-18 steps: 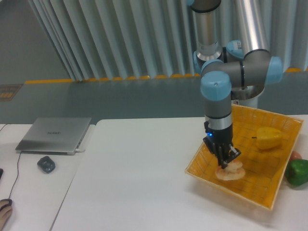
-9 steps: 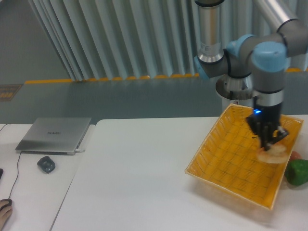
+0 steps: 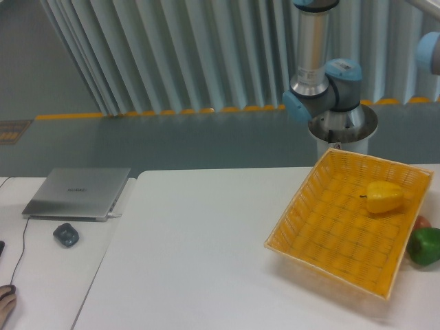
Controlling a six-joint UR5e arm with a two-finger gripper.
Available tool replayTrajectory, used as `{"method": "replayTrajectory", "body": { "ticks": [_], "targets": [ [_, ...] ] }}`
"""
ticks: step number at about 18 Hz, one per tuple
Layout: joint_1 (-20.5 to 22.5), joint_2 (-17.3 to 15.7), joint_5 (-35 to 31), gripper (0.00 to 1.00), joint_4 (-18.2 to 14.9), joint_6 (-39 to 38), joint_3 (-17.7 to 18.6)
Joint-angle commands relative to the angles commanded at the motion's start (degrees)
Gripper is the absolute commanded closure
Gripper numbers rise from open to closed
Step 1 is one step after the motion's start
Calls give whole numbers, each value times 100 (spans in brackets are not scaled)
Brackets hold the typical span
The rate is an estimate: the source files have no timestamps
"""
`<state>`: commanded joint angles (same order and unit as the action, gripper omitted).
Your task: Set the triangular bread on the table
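Note:
The triangular bread is out of view, and so is my gripper. Only the arm's base and lower links point(image 3: 323, 82) show behind the table, with a bit of an arm joint point(image 3: 430, 53) at the right edge. The white table point(image 3: 199, 254) fills the lower part of the view. The woven yellow basket point(image 3: 323, 240) sits at its right and holds only a yellow bell pepper point(image 3: 383, 197).
A green pepper point(image 3: 426, 245) and a bit of something red point(image 3: 421, 222) lie on the table right of the basket. A closed laptop point(image 3: 77, 192) and a grey mouse point(image 3: 66, 234) sit on the adjoining desk at left, with a cable beside them.
My gripper lifted the bread out of the basket, carried it to the right over the pepper, then left the view at the right edge with it.

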<state>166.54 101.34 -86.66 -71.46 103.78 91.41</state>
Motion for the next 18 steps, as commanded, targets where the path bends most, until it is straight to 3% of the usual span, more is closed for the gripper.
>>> {"method": "replayTrajectory", "body": {
  "ticks": [6,8,9,10,12,18],
  "targets": [
    [431,220,-9,100,18,836,-149],
    [458,237,-9,79,26,942,-132],
    [458,229,0,48,35,986,-106],
    [441,229,9,28,53,1030,-53],
    [423,229,9,1,96,1048,-35],
    [458,202,17,0,115,1284,-35]
  ]
}}
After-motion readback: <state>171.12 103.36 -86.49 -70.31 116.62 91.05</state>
